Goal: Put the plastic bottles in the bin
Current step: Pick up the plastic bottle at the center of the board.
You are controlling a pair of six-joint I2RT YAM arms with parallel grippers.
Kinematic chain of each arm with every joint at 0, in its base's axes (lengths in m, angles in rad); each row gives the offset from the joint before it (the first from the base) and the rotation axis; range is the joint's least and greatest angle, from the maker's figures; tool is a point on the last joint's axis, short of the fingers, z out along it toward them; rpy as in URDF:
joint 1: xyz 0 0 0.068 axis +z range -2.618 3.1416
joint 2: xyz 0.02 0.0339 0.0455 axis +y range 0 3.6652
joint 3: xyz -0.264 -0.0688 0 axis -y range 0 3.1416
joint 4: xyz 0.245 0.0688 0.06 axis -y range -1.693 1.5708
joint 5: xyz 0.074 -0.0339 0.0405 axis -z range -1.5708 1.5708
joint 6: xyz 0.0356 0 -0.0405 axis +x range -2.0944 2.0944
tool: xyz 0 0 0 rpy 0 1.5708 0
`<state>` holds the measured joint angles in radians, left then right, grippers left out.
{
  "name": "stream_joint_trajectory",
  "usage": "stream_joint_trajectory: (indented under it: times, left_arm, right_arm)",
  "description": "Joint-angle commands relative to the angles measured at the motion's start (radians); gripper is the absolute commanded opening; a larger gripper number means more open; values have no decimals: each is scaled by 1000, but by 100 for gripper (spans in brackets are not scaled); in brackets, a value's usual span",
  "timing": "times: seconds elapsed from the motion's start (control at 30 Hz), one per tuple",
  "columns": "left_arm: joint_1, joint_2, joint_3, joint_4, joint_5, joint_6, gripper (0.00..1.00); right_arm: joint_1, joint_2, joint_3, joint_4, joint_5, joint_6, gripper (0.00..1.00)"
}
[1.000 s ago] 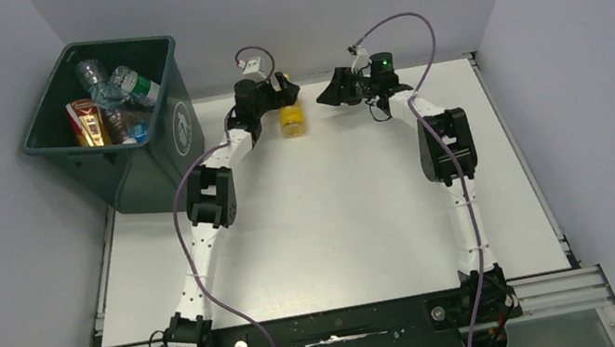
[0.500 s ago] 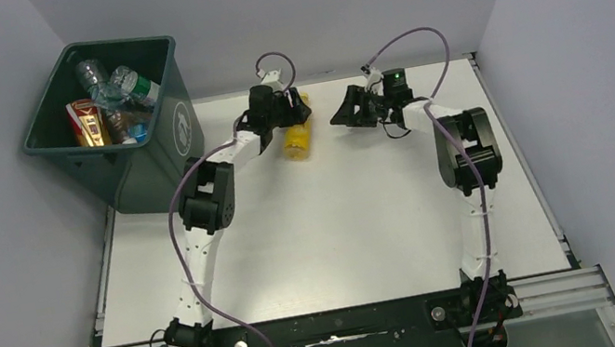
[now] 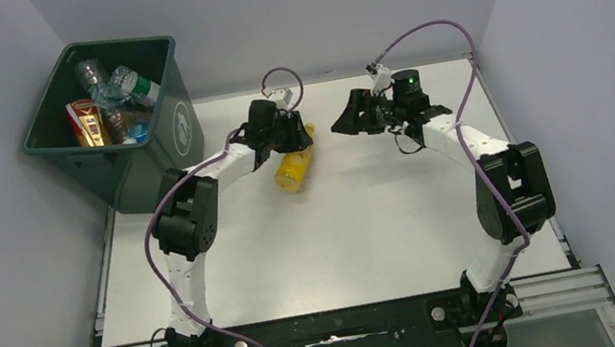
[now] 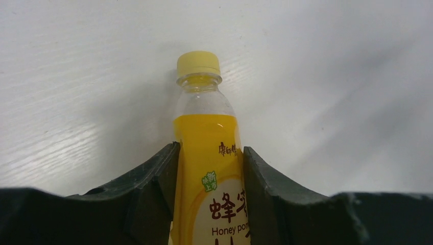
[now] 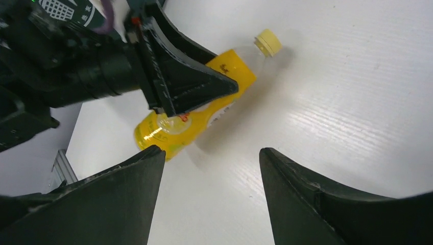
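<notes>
A yellow honey-drink bottle point(image 3: 292, 170) with a yellow cap lies slanted over the white table, and my left gripper point(image 3: 290, 141) is shut on its middle. In the left wrist view both fingers press the label of the bottle point(image 4: 206, 133), one on each side, and the cap points away from my left gripper point(image 4: 209, 151). My right gripper point(image 3: 344, 121) hovers open just right of it, holding nothing. The right wrist view shows the bottle point(image 5: 164, 133) past my right gripper point(image 5: 212, 153). The dark green bin point(image 3: 169, 141) stands at the far left, with several plastic bottles point(image 3: 118, 90) inside.
Grey walls close in the table point(image 3: 335, 244) on the left, back and right. The bin stands on the table's far left corner. Purple cables loop above both wrists. A black rail runs along the near edge at the arm bases.
My left gripper has shut on the yellow bottle and drawn it nearer, turning it slantwise. The right arm has pulled back to the right, its gripper staying open.
</notes>
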<state>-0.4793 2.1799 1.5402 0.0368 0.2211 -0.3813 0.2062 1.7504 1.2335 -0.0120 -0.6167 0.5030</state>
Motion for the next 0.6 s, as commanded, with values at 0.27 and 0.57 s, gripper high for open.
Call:
stream_joint_trajectory:
  times: [0.27, 0.57]
  left_arm:
    - [114, -494, 226, -266, -20, 64, 27]
    - [304, -683, 301, -270, -32, 43, 28]
  right_arm:
    - [148, -263, -83, -130, 125, 1, 69]
    - [310, -356, -133, -190, 221, 17, 70]
